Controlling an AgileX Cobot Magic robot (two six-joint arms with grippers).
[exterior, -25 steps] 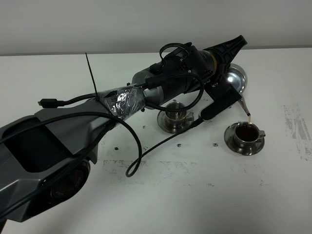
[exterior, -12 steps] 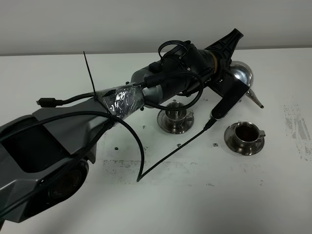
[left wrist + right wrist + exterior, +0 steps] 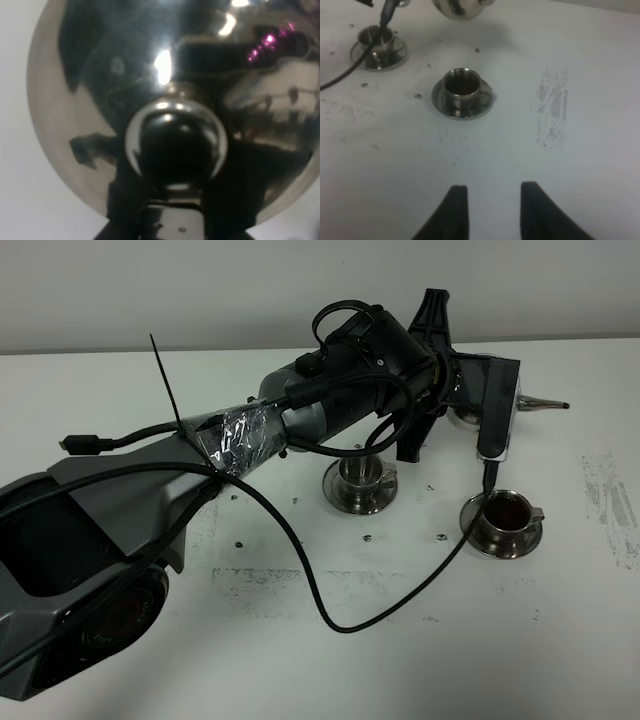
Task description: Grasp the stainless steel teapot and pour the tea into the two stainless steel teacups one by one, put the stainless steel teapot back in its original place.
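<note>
Teapot (image 3: 100, 100), tipped over the teacup (image 3: 503, 515) by the counter's (image 3: 450, 660) right edge a second ago, now hangs level toward the far edge, clamped in our left gripper (image 3: 485, 405). That cup holds tea: pour done, we judge. Right gripper's (image 3: 487, 210) jaws stand apart, empty.

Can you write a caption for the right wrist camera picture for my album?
Right gripper, open, looks across the white table at a teacup of dark tea on its saucer.

The teapot (image 3: 75, 125) is gleaming mirror-silver. One silver cup (image 3: 503, 525) is holding dark brown tea (image 3: 503, 507). The white desk (image 3: 450, 660) is showing grey scuffs (image 3: 610, 505) and black specks (image 3: 441, 537).
</note>
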